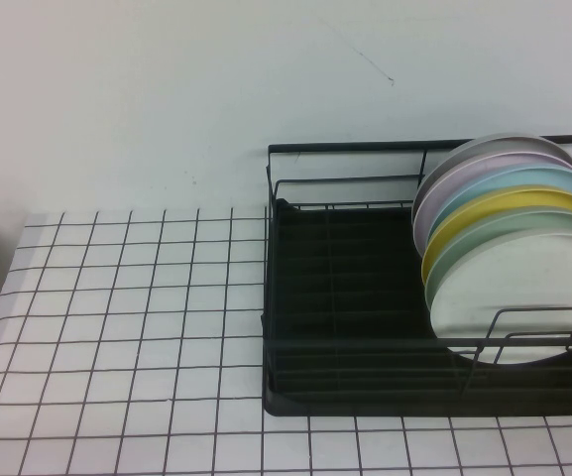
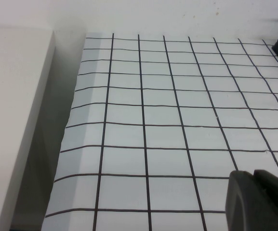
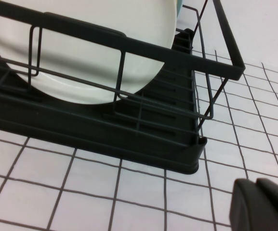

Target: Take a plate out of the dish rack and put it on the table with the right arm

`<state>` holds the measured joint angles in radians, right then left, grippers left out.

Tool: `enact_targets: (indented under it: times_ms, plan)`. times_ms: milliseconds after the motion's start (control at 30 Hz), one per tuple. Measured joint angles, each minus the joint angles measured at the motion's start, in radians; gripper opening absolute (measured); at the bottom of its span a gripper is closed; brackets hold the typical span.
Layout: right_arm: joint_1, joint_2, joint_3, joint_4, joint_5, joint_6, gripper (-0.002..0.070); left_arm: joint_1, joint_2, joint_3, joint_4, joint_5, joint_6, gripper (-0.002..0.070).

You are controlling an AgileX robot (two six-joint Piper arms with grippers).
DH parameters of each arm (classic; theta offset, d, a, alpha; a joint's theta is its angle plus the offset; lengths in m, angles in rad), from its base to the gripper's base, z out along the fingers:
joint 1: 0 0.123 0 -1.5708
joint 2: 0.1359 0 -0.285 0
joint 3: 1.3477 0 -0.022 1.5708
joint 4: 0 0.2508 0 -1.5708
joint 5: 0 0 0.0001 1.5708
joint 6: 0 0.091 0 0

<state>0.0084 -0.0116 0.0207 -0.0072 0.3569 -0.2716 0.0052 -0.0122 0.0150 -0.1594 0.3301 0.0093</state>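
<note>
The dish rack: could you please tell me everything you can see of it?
The dish rack is black wire on a black tray base, with thin top rails and dividers. It sits flat on the gridded table, right of centre. Its left part is empty; several plates stand on edge at its right end, an off-white plate frontmost.

scene is evenly and brightly lit, slightly washed out; soft shadow is cast beside the tabletop (image 2: 177,120) edge; dark hand (image 3: 261,204) corner is seen blurred.

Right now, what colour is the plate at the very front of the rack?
Off-white, a creamy tint. The plate shows best in the high view, standing in the dish rack.
</note>
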Motion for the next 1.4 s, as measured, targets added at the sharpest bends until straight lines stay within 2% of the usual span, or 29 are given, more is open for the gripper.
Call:
enact_targets:
  times_ms: [633,733,867,967,1200,1400]
  plan:
    - [0.0,0.0,0.0,-0.008,-0.01,0.01,-0.0002,0.0,0.0,0.0,0.0,0.0,0.0,-0.0003]
    - [0.0,0.0,0.006,0.201,-0.059,0.124,-0.0002,0.0,0.0,0.0,0.0,0.0,0.0,-0.0003]
    - [0.0,0.0,0.009,0.617,-0.106,0.25,-0.0002,0.0,0.0,0.0,0.0,0.0,0.0,-0.0003]
    - [0.0,0.0,0.009,0.771,-0.119,0.272,-0.0002,0.0,0.0,0.0,0.0,0.0,0.0,-0.0003]
    - [0.0,0.0,0.009,0.831,-0.126,0.207,-0.0002,0.0,0.0,0.0,0.0,0.0,0.0,-0.0003]
    - [0.0,0.0,0.009,0.833,-0.036,0.085,-0.0002,0.0,0.0,0.0,0.0,0.0,0.0,-0.0003]
